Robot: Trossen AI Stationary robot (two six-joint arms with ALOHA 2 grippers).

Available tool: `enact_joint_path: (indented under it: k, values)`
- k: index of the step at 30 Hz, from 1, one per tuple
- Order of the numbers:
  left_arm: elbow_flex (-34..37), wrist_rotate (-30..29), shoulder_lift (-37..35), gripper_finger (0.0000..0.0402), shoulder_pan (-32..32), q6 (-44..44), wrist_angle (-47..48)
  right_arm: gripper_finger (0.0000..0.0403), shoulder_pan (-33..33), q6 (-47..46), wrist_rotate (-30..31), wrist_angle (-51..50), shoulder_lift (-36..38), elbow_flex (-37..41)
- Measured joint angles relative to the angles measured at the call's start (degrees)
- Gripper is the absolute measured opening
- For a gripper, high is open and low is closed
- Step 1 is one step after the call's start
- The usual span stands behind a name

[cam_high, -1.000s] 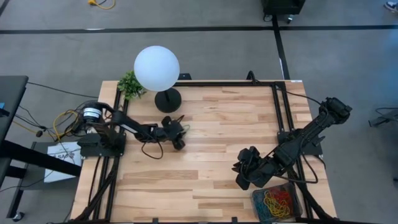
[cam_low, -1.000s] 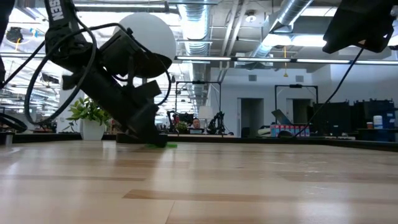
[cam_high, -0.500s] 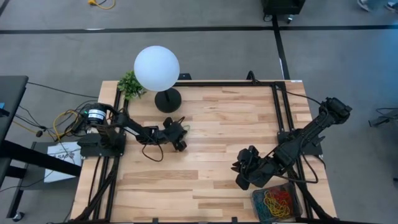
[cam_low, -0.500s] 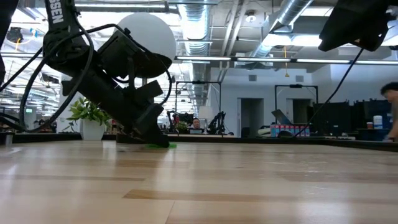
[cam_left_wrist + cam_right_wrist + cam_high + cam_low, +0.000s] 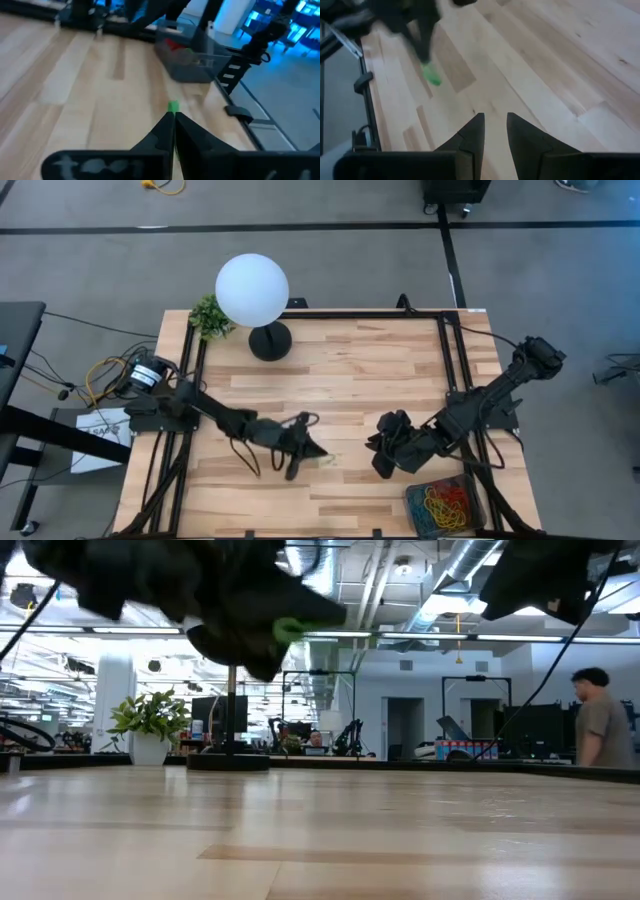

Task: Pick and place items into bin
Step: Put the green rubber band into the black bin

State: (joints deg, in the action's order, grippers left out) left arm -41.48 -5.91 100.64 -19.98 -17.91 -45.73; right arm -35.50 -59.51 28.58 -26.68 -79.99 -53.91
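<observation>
Left claw clenched on green band above table, right claw released, no readable writing

My two arms are dark, jointed and slim, with black cables looping alongside. Each wrist ends in two tapered black fingers on a blocky base.

No legible txt (labels too blurred)

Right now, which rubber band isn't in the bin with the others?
The green rubber band. It is pinched in the left gripper, up above the table, while the red and yellow ones lie heaped in the bin at the right front corner.
</observation>
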Motion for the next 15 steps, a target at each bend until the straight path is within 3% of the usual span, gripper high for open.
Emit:
enact_joint_path:
  k: [8,12,15]
  values:
    - [-5.80,-11.86,-0.09,0.0000,-8.22,5.57,7.01,0.0077,1.84,0.26,0.00,6.35,-0.04,0.00]
    - [-5.80,-14.52,-0.11,0.0000,-9.08,5.55,7.99,0.0077,1.07,12.65,-0.22,18.40,-3.07,0.09]
    - [-5.80,-14.46,-0.13,0.0000,-9.31,5.14,9.65,0.0077,0.74,24.32,-0.95,32.92,-6.78,-0.09]
